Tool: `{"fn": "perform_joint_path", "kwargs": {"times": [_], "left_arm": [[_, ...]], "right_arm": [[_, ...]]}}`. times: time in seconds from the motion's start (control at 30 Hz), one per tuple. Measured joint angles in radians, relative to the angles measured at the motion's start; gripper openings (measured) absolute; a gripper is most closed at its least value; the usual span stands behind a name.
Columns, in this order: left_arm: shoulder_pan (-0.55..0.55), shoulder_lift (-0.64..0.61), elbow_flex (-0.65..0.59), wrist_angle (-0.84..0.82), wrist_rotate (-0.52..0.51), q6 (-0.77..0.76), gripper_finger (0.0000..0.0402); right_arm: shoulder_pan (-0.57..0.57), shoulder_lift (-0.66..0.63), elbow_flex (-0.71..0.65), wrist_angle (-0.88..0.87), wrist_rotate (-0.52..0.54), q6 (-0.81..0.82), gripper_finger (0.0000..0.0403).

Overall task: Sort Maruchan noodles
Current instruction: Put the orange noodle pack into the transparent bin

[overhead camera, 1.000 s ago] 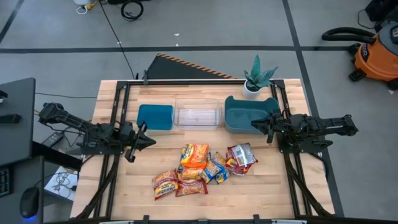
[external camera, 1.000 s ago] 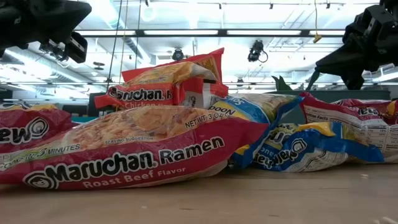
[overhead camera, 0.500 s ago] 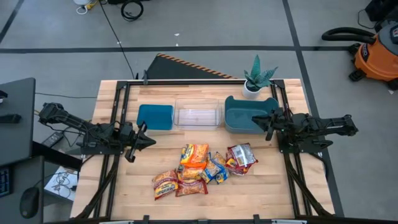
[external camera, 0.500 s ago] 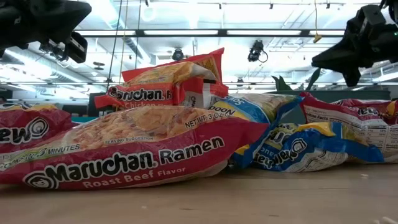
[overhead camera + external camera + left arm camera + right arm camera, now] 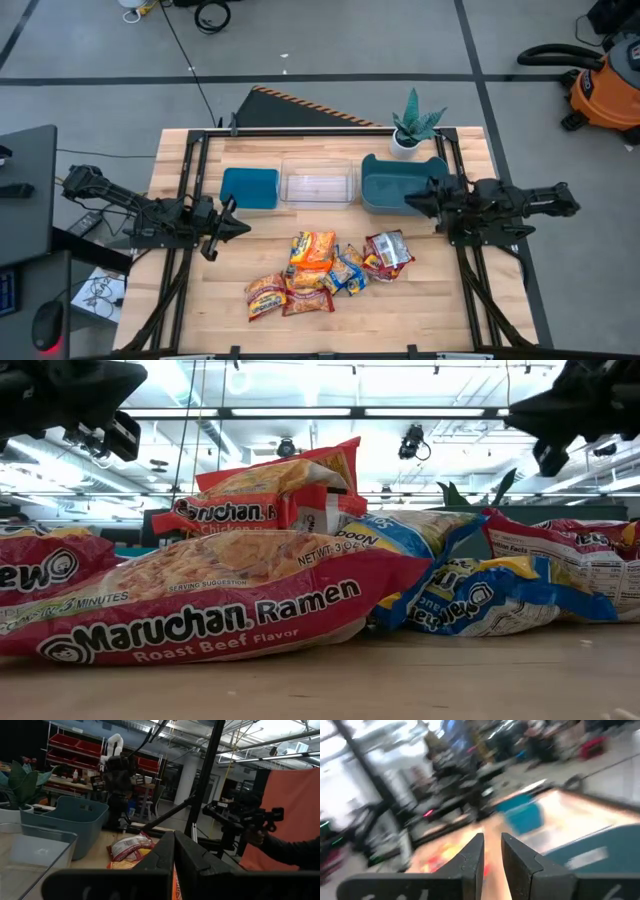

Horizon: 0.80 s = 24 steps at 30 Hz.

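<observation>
Several Maruchan packets lie in a loose overlapping pile [image 5: 325,272] on the wooden table, nearer the near edge. An orange-yellow packet [image 5: 313,247] lies on top of the others, with a blue-and-yellow one [image 5: 349,270], a red-silver one [image 5: 388,252] and red ones [image 5: 266,296] around it. My left gripper [image 5: 238,225], shut in its wrist view [image 5: 174,851], hovers left of the pile. My right gripper [image 5: 408,199] hangs over the near wall of the big teal bin [image 5: 398,183]; its fingers [image 5: 492,851] stand narrowly apart and hold nothing.
Three containers stand in a row behind the pile: a small teal bin [image 5: 248,187], a clear bin [image 5: 317,183] and the big teal bin. A potted plant [image 5: 414,126] sits at the far right corner. A person's arm [image 5: 295,852] shows beyond the table.
My right gripper has risen, climbing toward the top of the low view, while staying over the big teal bin's near wall. The packets and my left arm have kept still.
</observation>
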Motion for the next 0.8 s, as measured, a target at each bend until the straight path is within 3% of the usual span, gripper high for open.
{"fn": "perform_joint_path", "kwargs": {"times": [0.4,0.57,0.8], "left_arm": [[0.000,0.000,0.000,0.000,0.000,0.000,0.0014],[0.000,0.000,0.000,0.000,0.000,0.000,0.0014],[0.000,0.000,0.000,0.000,0.000,0.000,0.0014]], "right_arm": [[0.061,0.518,0.188,-0.151,-0.106,-0.007,0.0068],[0.143,0.734,0.298,-0.204,-0.026,-0.059,0.0069],[0.182,1.036,0.483,-0.074,0.001,-0.264,0.0104]]}}
